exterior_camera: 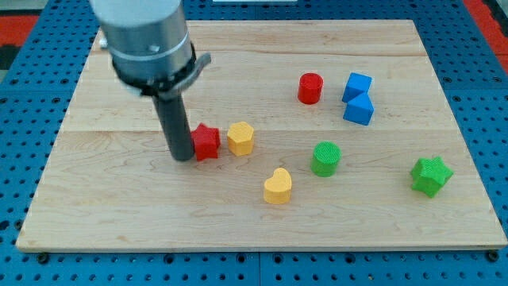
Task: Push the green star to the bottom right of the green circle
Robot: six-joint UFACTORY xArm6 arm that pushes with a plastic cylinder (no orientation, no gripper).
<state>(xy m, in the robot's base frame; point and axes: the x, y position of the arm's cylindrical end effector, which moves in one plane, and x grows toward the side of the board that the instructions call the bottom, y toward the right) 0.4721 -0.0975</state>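
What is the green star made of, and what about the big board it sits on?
The green star looks like matte plastic: even, solid colour with soft shading, though foam is possible. The board looks like pale unfinished wood: grain lines and plank seams show across it.

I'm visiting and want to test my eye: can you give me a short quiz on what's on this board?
1. True or false: my tip touches the green star.
2. Which block lies nearest the green circle? A red cylinder B yellow heart C blue cube
3. What colour is the star beside my tip?

Key: 1 false, it stands against the red star. 2 B. 3 red.
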